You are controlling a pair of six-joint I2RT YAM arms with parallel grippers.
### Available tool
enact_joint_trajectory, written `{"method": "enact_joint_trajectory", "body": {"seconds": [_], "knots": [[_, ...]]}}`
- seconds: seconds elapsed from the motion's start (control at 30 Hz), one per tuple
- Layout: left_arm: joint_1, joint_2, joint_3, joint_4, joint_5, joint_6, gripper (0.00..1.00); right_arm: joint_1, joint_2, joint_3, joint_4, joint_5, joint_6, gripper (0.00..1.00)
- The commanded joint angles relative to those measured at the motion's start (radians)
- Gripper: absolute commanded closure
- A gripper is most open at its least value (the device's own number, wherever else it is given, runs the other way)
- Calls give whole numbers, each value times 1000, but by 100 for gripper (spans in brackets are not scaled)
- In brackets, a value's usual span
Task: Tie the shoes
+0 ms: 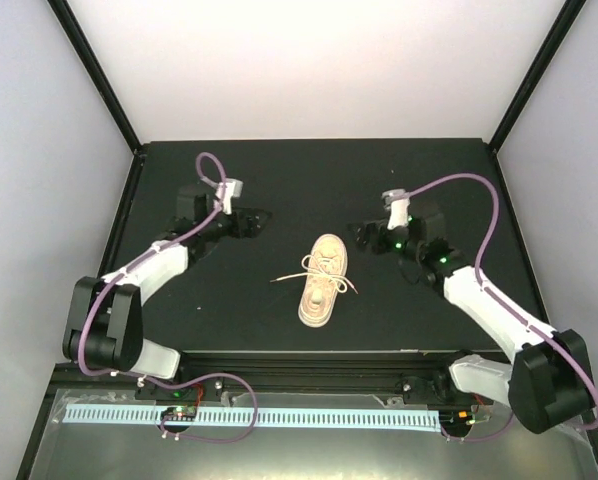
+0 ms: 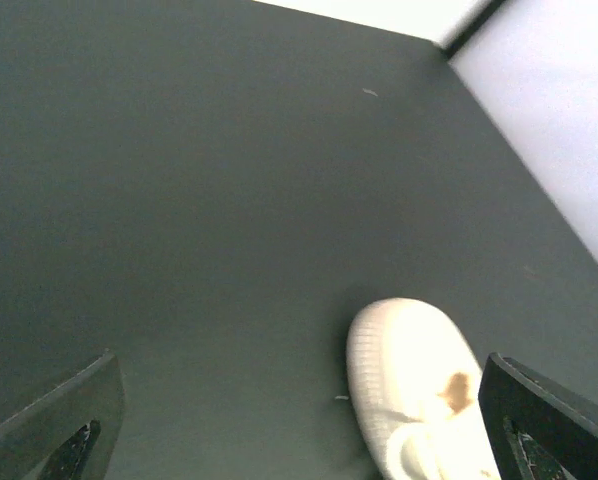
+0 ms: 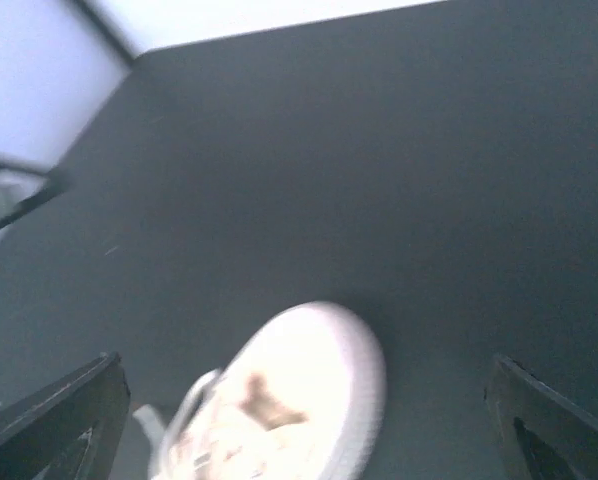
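A small beige sneaker point(image 1: 322, 280) lies in the middle of the black table, toe toward the back, with thin cream laces point(image 1: 301, 273) spread loose to both sides. My left gripper point(image 1: 258, 220) is open and empty, off to the shoe's back left. My right gripper point(image 1: 359, 235) is open and empty, to the shoe's back right. The shoe's toe shows low in the left wrist view point(image 2: 414, 385) and in the right wrist view point(image 3: 289, 405), between the wide-apart fingers point(image 2: 54, 425) point(image 3: 49, 420). Neither gripper touches the shoe.
The black table point(image 1: 309, 180) is framed by black posts and white walls at the back and sides. Its front edge runs along a metal rail point(image 1: 279, 415) near the arm bases.
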Motion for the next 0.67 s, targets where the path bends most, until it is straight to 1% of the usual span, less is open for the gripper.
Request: {"method": "enact_joint_trajectory", "body": {"seconds": [0.0,0.07,0.1,0.13,0.17,0.2,0.27,0.3,0.37,0.5,0.63], "knots": [[193,-37,-14,-57,-56,-16,1,-206,36,24,-5,74,-32,0],[298,-96,-66,-14,-91,-24,1,-329,14,3,19,91,-20,0],[344,-134,-100,5,-147,-15,1,-387,-8,-21,44,123,-8,0],[368,-191,-134,19,-233,6,1,-437,-34,-50,79,161,0,0],[380,-236,-174,33,-357,38,1,-479,-67,-85,118,199,4,0],[380,-277,-212,58,-473,72,1,-504,-98,-122,158,251,1,0],[380,-332,-313,166,-612,111,1,-514,-150,-199,249,344,-22,0],[380,-341,-366,218,-626,124,1,-514,-168,-236,300,368,-28,0],[379,-319,-410,307,-580,138,1,-514,-182,-309,407,403,-34,0],[372,-232,-398,374,-531,163,1,-514,-138,-417,624,461,-65,0],[366,-215,-401,421,-535,180,1,-514,-51,-417,687,472,-90,0]]}}
